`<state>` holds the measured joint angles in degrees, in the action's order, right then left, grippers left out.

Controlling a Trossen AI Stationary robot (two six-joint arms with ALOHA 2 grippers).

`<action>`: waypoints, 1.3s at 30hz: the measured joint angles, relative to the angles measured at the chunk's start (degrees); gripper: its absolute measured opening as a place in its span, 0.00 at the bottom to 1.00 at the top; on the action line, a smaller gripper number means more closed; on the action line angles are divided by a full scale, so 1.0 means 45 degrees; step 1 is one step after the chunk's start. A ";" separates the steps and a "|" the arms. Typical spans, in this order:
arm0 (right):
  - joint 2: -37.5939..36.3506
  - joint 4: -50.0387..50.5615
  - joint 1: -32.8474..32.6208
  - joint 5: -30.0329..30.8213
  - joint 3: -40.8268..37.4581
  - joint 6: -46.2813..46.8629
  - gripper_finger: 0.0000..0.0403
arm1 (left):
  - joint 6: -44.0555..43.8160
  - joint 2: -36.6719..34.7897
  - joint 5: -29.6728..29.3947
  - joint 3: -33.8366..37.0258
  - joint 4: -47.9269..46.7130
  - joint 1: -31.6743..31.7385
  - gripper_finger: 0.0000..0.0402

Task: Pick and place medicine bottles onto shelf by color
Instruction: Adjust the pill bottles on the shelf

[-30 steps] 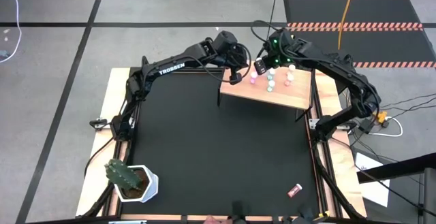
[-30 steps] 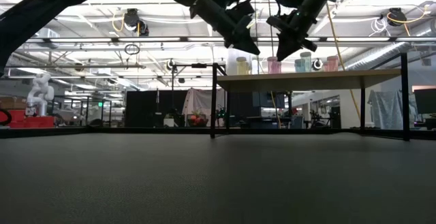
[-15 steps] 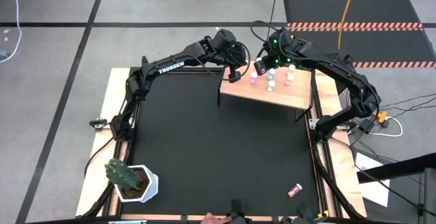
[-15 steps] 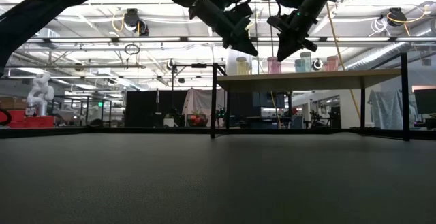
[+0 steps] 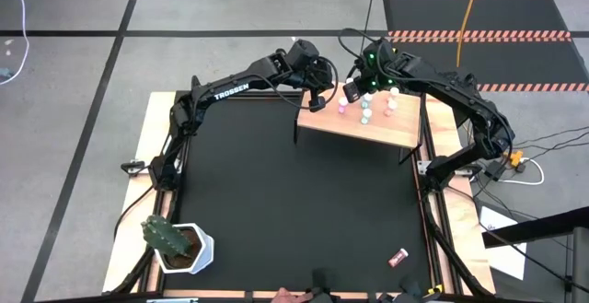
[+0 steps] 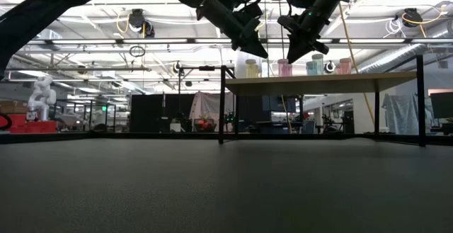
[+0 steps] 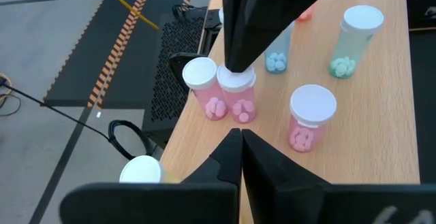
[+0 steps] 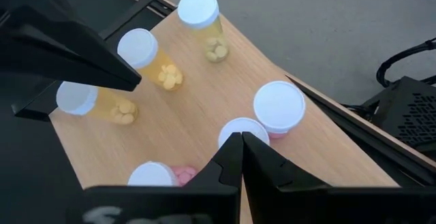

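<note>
From above, my left gripper (image 5: 317, 99) hangs over the far left corner of the shelf (image 5: 368, 130) and my right gripper (image 5: 353, 90) hangs just beside it, over the shelf's far edge. The medicine bottles (image 5: 365, 110) stand in small clusters on the board, which I judge is the sorting by colour. One red bottle (image 5: 398, 258) lies on its side on the table (image 5: 276, 183), near the right front corner and well apart from both of my grippers. It looks like the piece left to fetch. The cactus (image 5: 167, 237) sits at the near left corner, out of my way.

From table height, both grippers point down above the shelf and clear of the caps, so I knock nothing over. The bottles stand upright in a row along the board: yellow at the left, then pink, teal and pink again.

Past my left wrist, my two fingers (image 7: 231, 149) are pressed together with nothing between them. Ahead stand the pink bottles (image 7: 310, 118), two of them touching, with the teal bottles (image 7: 354, 40) farther off. My right arm's dark fingers reach down just over the pink pair.

Past my right wrist, the fingers there are also closed tight and empty. The yellow bottles (image 8: 146, 55) stand in a loose line along one edge of the shelf, apart from the pink ones below me, each colour keeping its own patch
</note>
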<state>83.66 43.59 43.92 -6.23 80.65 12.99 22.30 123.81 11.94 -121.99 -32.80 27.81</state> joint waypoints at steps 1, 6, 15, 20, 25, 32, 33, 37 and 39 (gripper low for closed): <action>0.0000 0.0000 0.0000 -0.0004 -0.0003 0.0000 0.00 | -0.0004 0.0000 0.0000 0.0000 0.0003 0.0000 0.02; 0.0000 -0.0005 0.0000 0.0071 -0.0003 -0.0004 0.00 | -0.0004 0.0005 0.0000 0.0000 0.0005 -0.0005 0.02; -0.0142 -0.0053 0.0077 0.1114 -0.0007 -0.0063 0.00 | -0.0022 0.0010 -0.0013 0.0000 0.0005 0.0005 0.03; -0.0149 -0.0001 0.0083 0.1095 -0.0012 -0.0151 0.00 | -0.0016 0.0015 -0.0019 0.0000 0.0005 0.0035 0.01; -0.0148 -0.0008 0.0083 0.1090 -0.0404 -0.0146 0.00 | -0.0011 0.0019 -0.0113 0.0000 0.0005 0.0092 0.05; -0.0141 -0.0285 0.0074 0.1009 -0.0848 -0.0069 0.00 | -0.0014 0.0019 -0.0131 0.0000 0.0010 0.0126 0.01; -0.0144 -0.0322 0.0060 0.0996 -0.0848 -0.0060 0.00 | -0.0014 0.0019 -0.0129 0.0000 0.0010 0.0126 0.01; -0.0146 -0.0391 0.0055 0.0633 -0.0848 -0.0039 0.00 | -0.0024 0.0019 -0.0126 0.0000 0.0012 0.0126 0.02; -0.0146 -0.0384 0.0054 0.0325 -0.0848 -0.0037 0.00 | -0.0024 0.0019 -0.0126 0.0000 0.0010 0.0126 0.04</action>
<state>83.00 41.87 44.16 -4.77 76.84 12.83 22.20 123.90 11.38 -121.99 -32.75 28.38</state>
